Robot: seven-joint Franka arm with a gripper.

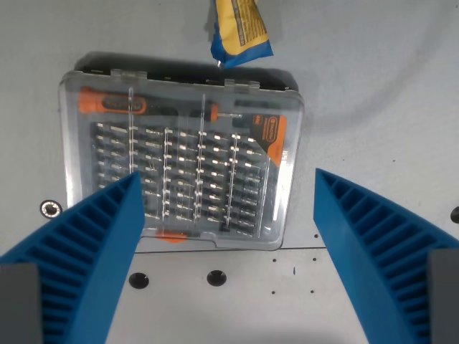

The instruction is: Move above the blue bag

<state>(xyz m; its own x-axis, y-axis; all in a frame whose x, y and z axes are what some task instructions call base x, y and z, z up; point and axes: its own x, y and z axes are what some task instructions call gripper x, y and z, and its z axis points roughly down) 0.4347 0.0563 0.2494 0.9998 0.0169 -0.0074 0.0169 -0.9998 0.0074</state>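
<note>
Clearly the move is unfinished: the gripper (pixel 226 215), jaws spread wide and empty, hangs over the clear bit-set case (pixel 183 150), while the blue bag (pixel 240 32) lies beyond its far edge.

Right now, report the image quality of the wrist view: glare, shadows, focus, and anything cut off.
Wrist view: even, soft lighting; the clear plastic screwdriver-bit case shows mild sheen on its lid, contents still readable; a dark shadow lies along its far edge; the blue and yellow bag is cropped by the top edge; the open hand has blue ribbed fingers near the lens, cut off below.
</note>
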